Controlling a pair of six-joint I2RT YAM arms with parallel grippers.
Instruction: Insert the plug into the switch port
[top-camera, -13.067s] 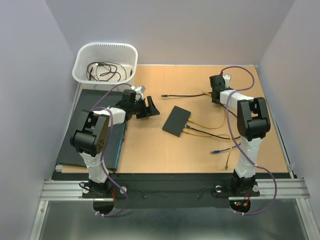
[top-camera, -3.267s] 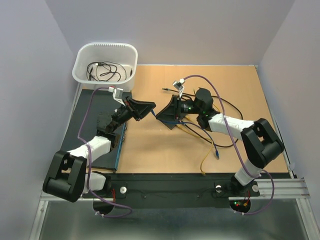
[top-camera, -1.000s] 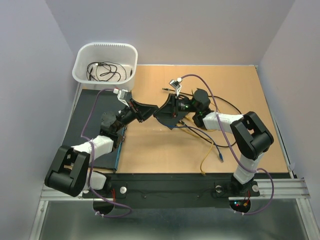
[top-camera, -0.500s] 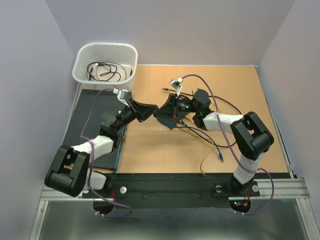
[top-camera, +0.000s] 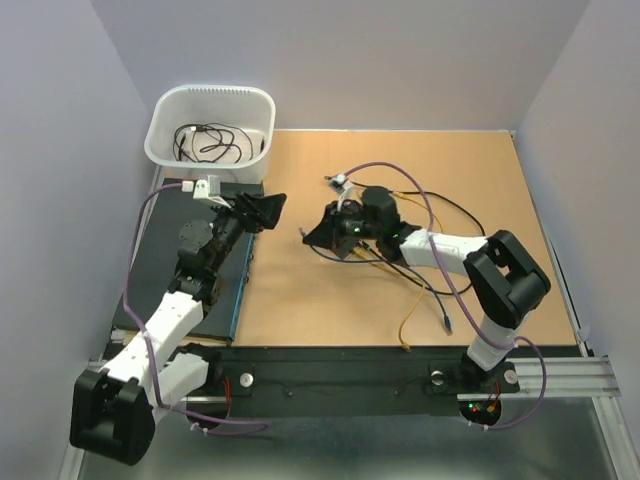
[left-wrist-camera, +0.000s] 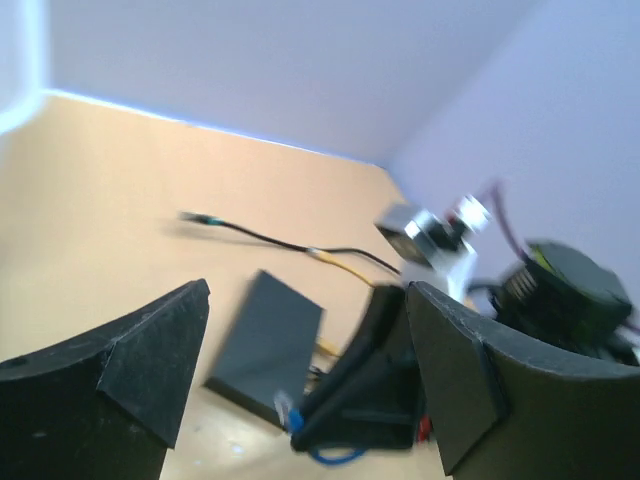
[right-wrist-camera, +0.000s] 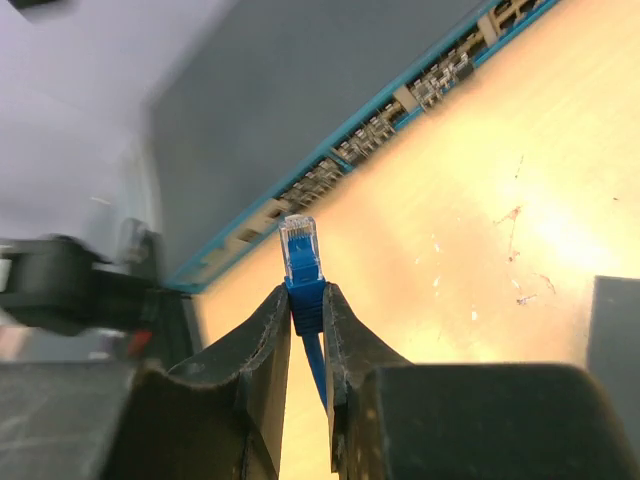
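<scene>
Bin (top-camera: 212, 93) far left, plug (right-wrist-camera: 299, 250) between flat box (left-wrist-camera: 265, 340) and port row (right-wrist-camera: 360, 140).

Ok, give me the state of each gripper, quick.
Left gripper: open, holding nothing.
Right gripper: closed on the blue plug.

Cable of the blue plug (right-wrist-camera: 300, 250) vanishes between 2 fingers of the right pincer (right-wrist-camera: 305, 293) (left wrist view: all blurred).
</scene>
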